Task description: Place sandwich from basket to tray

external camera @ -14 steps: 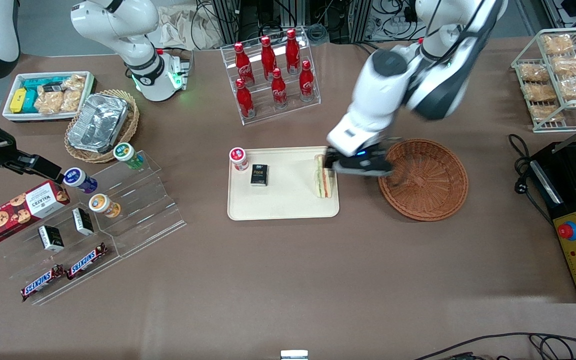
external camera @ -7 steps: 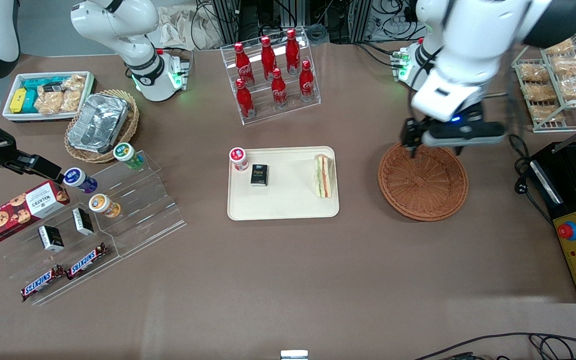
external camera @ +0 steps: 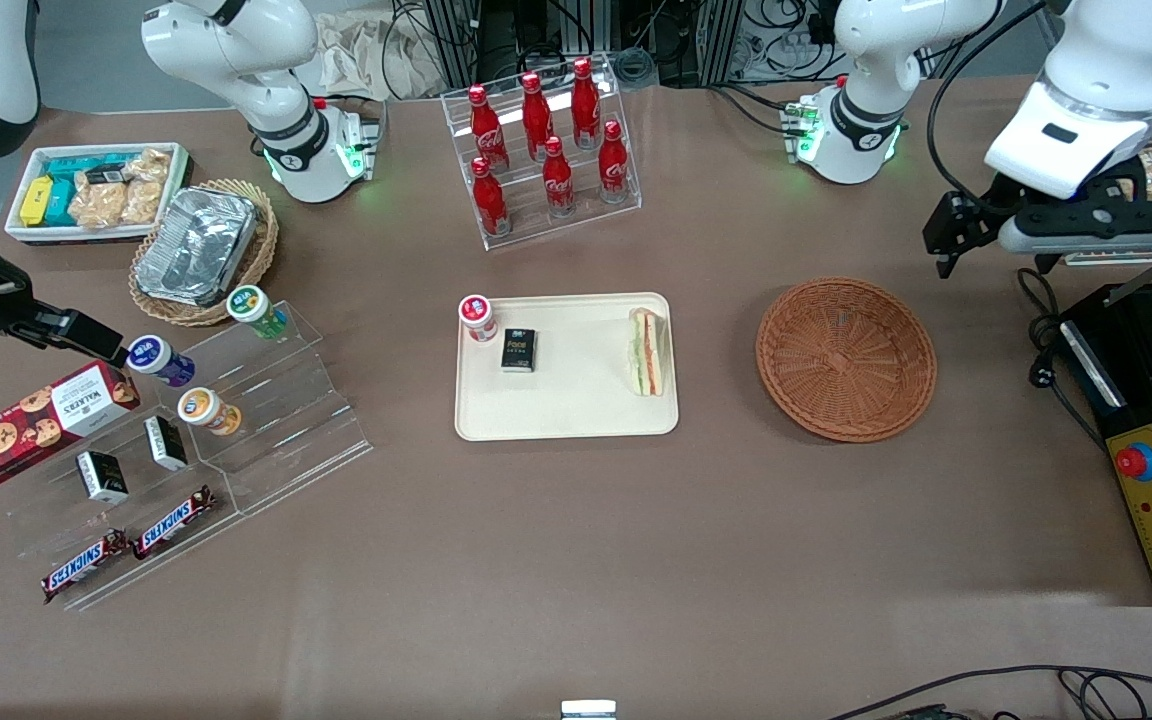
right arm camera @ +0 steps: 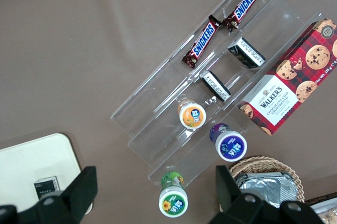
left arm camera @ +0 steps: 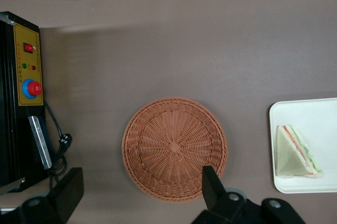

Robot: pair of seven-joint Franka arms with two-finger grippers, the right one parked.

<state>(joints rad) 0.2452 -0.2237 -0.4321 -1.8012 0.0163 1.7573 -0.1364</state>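
Note:
The sandwich [external camera: 648, 352] [left arm camera: 295, 153] lies on its side in the cream tray [external camera: 576, 405] [left arm camera: 316, 116], at the tray's edge closest to the basket. The reddish-brown wicker basket [external camera: 846, 360] [left arm camera: 175, 148] stands beside the tray with nothing in it. My left gripper [external camera: 993, 255] [left arm camera: 139, 192] hangs high above the table, farther from the front camera than the basket and toward the working arm's end. It is open, its fingers wide apart with nothing between them.
A black box [external camera: 518, 350] and a red-capped jar [external camera: 476, 318] share the tray. A yellow control box [external camera: 1151, 500] [left arm camera: 26, 76] and cable lie at the working arm's end. A cola bottle rack [external camera: 546, 150] and a pastry rack [external camera: 1126, 150] stand farther back.
The gripper drew away from the sandwich on the tray, passed over the basket and rose toward the working arm's end. The sandwich stayed in the tray.

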